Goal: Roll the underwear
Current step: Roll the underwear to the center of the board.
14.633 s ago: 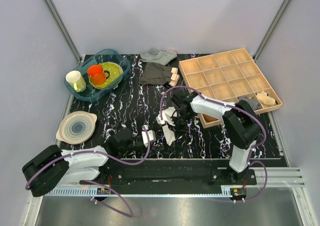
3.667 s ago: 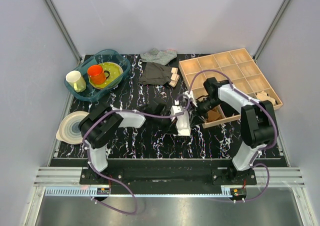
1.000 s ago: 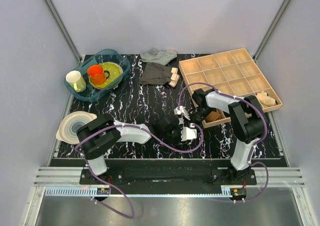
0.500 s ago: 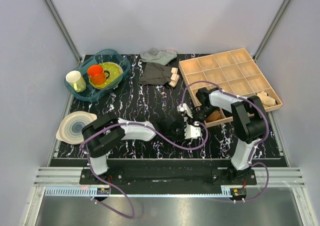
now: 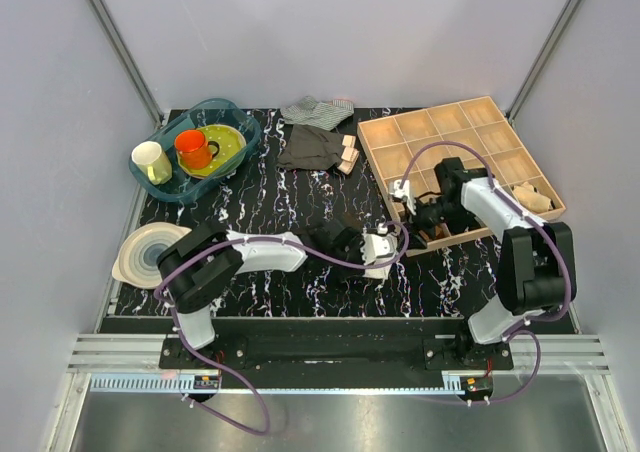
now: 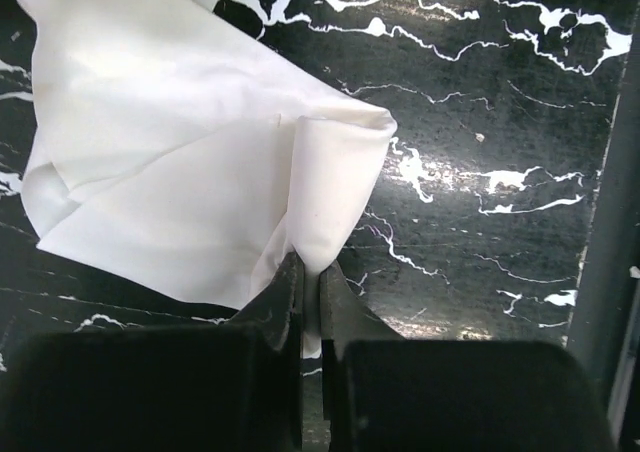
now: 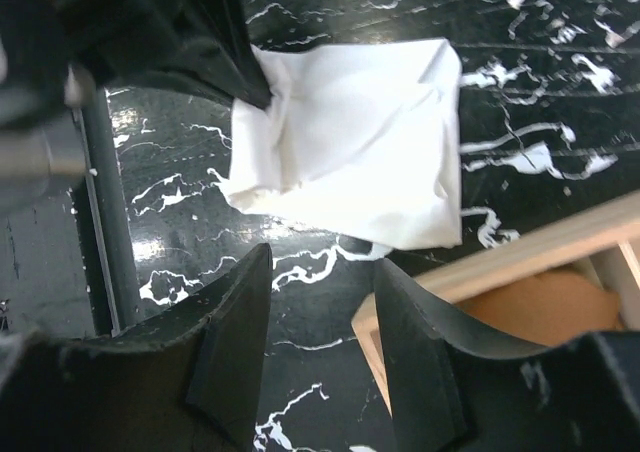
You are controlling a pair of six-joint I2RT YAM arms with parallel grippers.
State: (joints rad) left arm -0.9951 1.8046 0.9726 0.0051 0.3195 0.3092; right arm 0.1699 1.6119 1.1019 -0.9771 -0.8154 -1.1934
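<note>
I see the underwear [image 5: 378, 251] lying partly folded on the table [image 5: 270, 207], just off the near-left corner of the tray [image 5: 430, 152]. My left gripper [image 6: 308, 272] has its fingers pressed together on a fold at the cloth's edge, on the side away from the tray. My right gripper [image 7: 320, 272] hangs at the tray's near-left rim with its fingers spread, gripping nothing, and the white cloth lies just beyond its tips.
</note>
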